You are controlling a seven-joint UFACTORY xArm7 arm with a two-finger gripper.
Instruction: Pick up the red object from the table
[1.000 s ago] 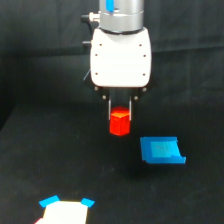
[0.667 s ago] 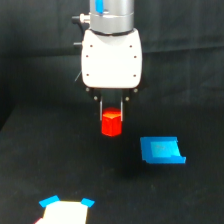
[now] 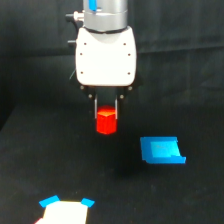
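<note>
1. Nearest, at the bottom left of the frame, a white piece with blue corners [image 3: 64,210] lies on the black worktop [image 3: 30,165], cut off by the lower edge.
2. Further back, right of centre, a flat bright blue tray-like piece [image 3: 161,150] rests on the worktop, well apart from the arm.
3. Centre frame, the red object [image 3: 106,121] hangs clear above the worktop, clamped between the two thin fingers [image 3: 96,107] of the gripper [image 3: 106,114], one finger on each side of it.
4. Above it, the white gripper body [image 3: 106,56] fills the upper middle, with the grey arm wrist [image 3: 105,15] rising out of the top edge against a dark backdrop.
</note>
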